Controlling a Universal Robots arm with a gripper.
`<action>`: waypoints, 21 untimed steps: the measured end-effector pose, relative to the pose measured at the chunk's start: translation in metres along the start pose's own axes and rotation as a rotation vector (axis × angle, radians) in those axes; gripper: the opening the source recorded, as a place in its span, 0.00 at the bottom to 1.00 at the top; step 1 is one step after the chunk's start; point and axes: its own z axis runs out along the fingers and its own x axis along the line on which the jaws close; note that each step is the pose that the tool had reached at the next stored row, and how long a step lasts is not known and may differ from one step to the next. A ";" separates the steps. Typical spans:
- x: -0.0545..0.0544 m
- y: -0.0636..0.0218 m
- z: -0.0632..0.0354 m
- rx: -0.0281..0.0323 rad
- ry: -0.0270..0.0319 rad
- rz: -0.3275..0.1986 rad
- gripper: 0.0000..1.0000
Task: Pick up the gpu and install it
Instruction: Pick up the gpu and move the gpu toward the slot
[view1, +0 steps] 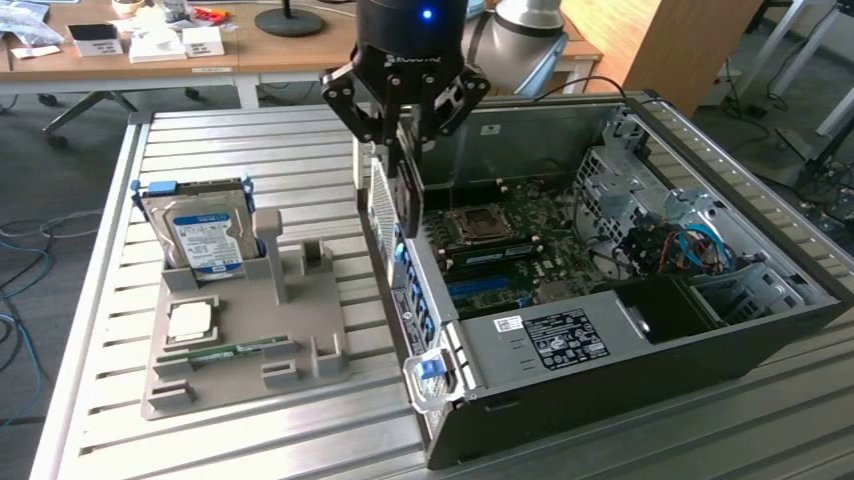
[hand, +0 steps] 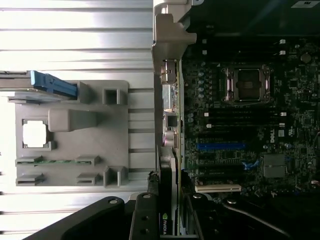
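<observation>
The gpu (view1: 404, 195) hangs on edge, the case's perforated silver rear wall to its left in the exterior view, and my gripper (view1: 404, 135) is shut on its top edge. It hovers over the open computer case (view1: 747, 330), close to the case's rear wall and above the motherboard (view1: 527, 235). In the wrist view the gpu (hand: 168, 192) shows edge-on between my black fingers (hand: 144, 217), with my gripper (hand: 169, 215) closed around it. The card lines up near the rear wall, beside the motherboard's blue slot (hand: 220, 146) and white slot (hand: 217, 188).
A grey parts holder (view1: 247, 345) on the slatted metal table (view1: 94, 300) carries a hard drive (view1: 200, 235) standing upright, a processor chip (view1: 191, 320) and a green memory stick (view1: 227, 352). The case's power supply (view1: 561, 335) sits at its near end. A desk with clutter stands behind.
</observation>
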 end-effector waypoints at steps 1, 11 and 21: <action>-0.002 0.0001 0.0000 0.0000 0.0000 0.000 0.27; -0.022 0.0010 0.0005 -0.0002 0.0000 0.000 0.27; -0.043 0.0018 0.0010 -0.0002 0.0001 0.000 0.27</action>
